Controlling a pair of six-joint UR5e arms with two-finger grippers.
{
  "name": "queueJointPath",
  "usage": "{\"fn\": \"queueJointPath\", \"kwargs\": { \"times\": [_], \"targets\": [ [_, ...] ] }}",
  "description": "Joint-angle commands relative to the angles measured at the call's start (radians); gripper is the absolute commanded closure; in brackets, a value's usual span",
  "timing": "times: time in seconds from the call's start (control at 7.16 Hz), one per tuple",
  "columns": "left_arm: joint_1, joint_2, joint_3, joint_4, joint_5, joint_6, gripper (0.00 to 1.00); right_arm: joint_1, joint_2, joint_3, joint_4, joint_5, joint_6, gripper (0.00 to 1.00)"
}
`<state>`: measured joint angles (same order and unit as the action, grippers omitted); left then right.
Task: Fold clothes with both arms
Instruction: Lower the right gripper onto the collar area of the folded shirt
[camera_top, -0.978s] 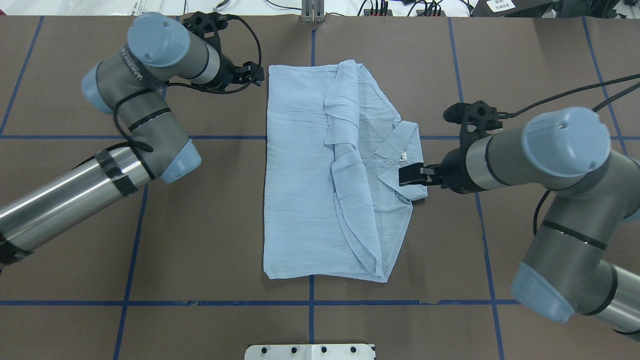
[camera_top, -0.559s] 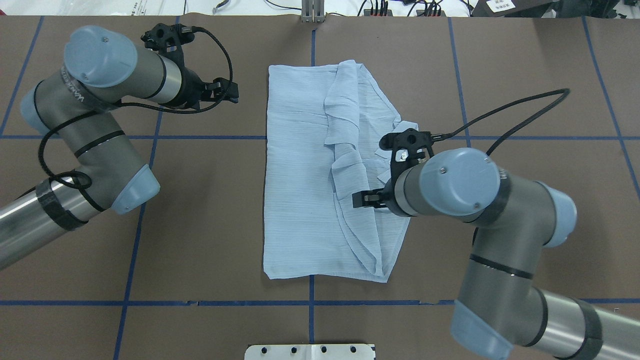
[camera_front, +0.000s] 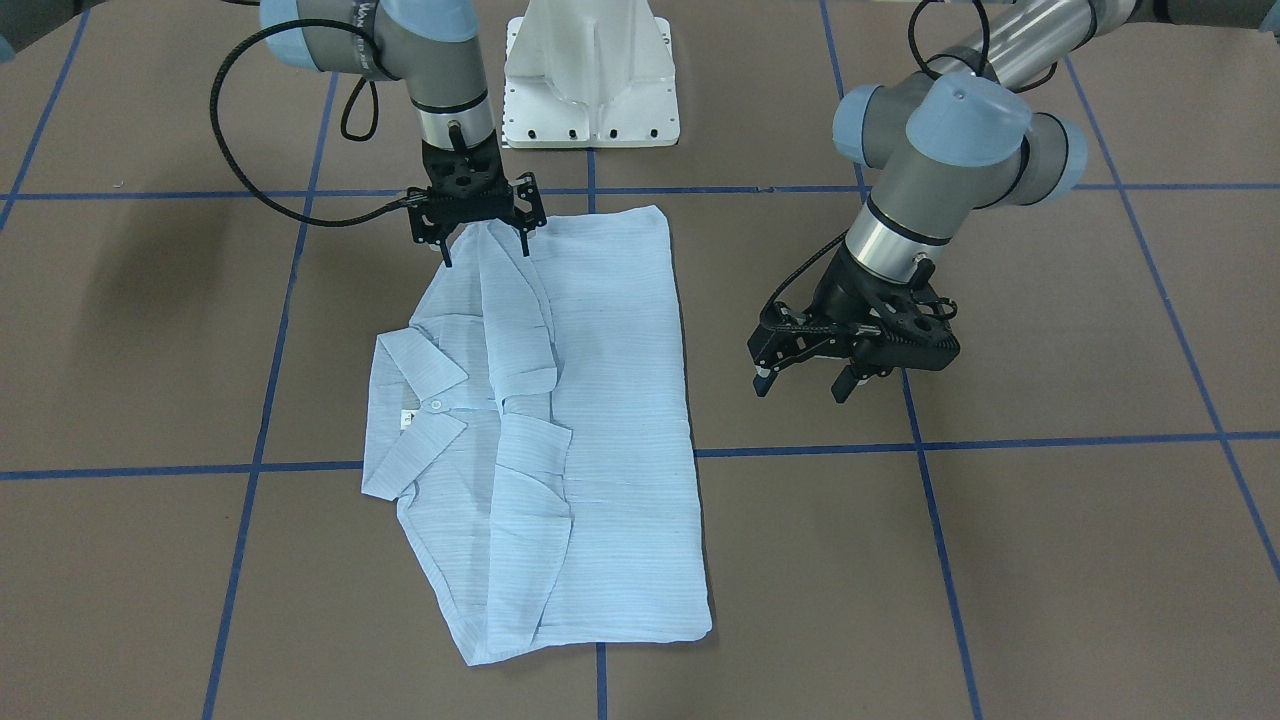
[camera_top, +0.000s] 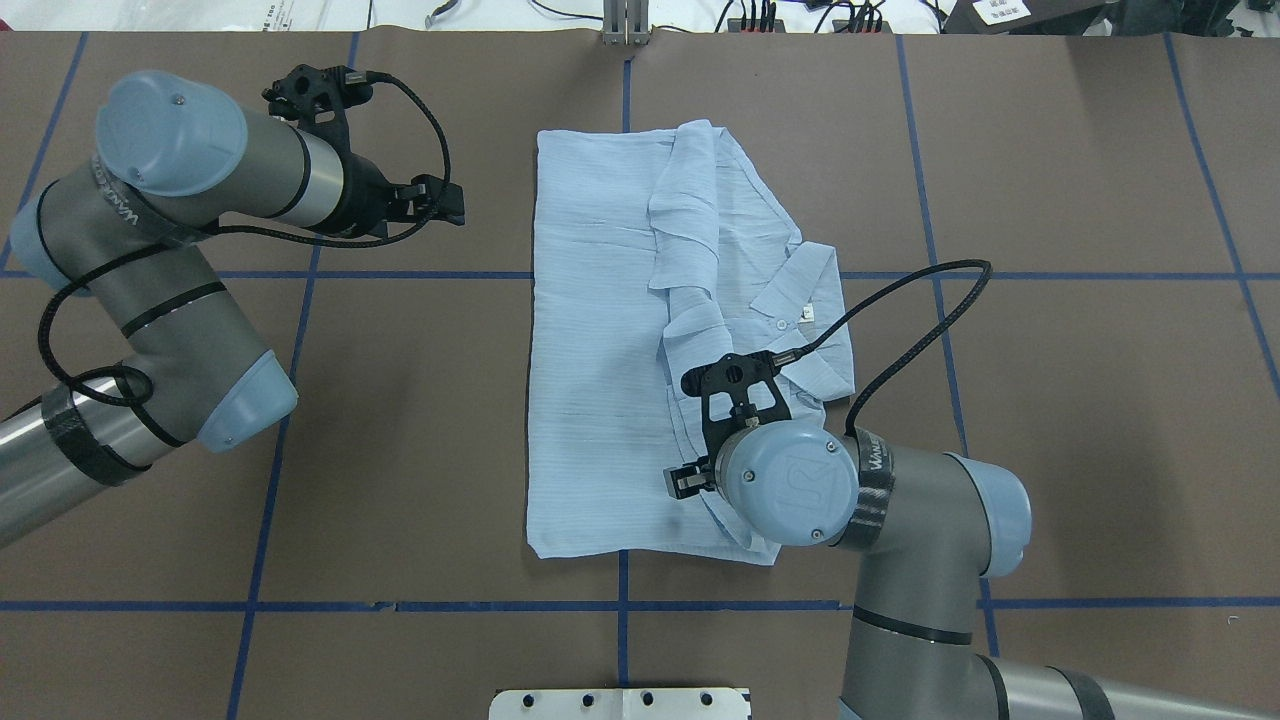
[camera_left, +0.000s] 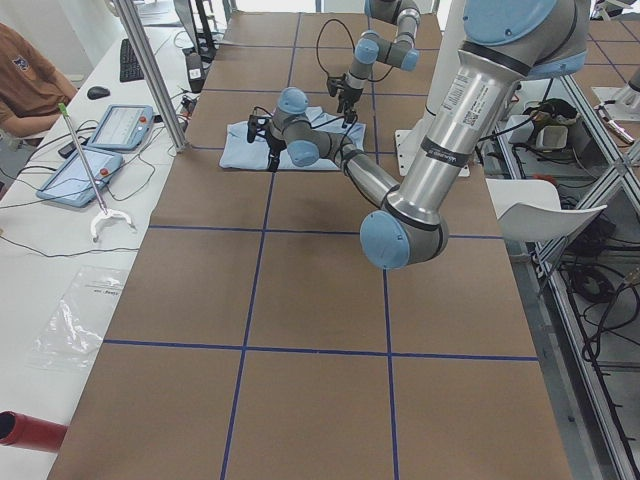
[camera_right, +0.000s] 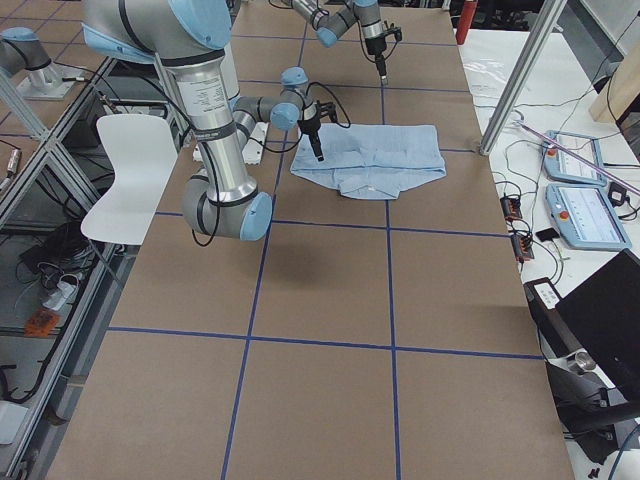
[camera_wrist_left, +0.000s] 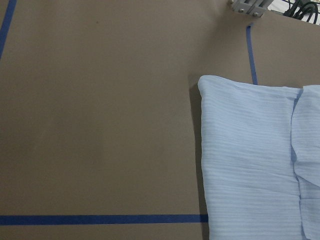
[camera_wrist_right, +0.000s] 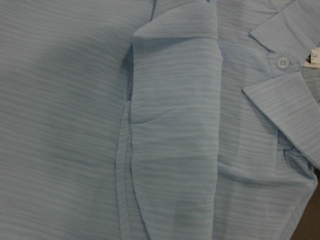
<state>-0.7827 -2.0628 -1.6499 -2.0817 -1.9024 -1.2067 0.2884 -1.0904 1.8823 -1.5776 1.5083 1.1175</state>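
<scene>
The pale blue shirt (camera_top: 600, 350) lies folded into a long rectangle on the brown table, sleeves laid over its front and the collar (camera_top: 800, 310) sticking out on the right. My right gripper (camera_front: 483, 248) points straight down over the shirt's (camera_front: 600, 420) corner nearest the robot. It is open and holds nothing. The right wrist view is filled with striped fabric and shows a white button (camera_wrist_right: 283, 62). Left of the shirt, my left gripper (camera_front: 801, 388) hangs open and empty above bare table, also seen from overhead (camera_top: 445, 200). The left wrist view shows the shirt's far corner (camera_wrist_left: 250, 150).
The white pedestal base (camera_front: 590, 100) stands at the robot's edge of the table. Blue tape lines (camera_top: 400, 274) cross the brown surface. Beside the table are a side bench with tablets (camera_left: 90, 150), a person's arm (camera_left: 25, 80) and a white chair (camera_right: 130, 165).
My right arm has swung from the collar across the shirt toward the robot-side hem and turned its wrist downward. My left gripper has drawn back to the left, away from the shirt's far corner.
</scene>
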Motion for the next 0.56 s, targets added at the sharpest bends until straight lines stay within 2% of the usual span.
{"fn": "queueJointPath", "kwargs": {
  "times": [0.0, 0.42],
  "targets": [
    [0.02, 0.001, 0.005, -0.006, 0.003, -0.001, 0.0, -0.032, 0.003, -0.031, 0.001, -0.022, -0.012, 0.0],
    [0.034, -0.013, 0.024, -0.012, 0.003, -0.008, 0.0, -0.052, -0.008, -0.04, -0.001, -0.031, -0.022, 0.0]
  ]
}}
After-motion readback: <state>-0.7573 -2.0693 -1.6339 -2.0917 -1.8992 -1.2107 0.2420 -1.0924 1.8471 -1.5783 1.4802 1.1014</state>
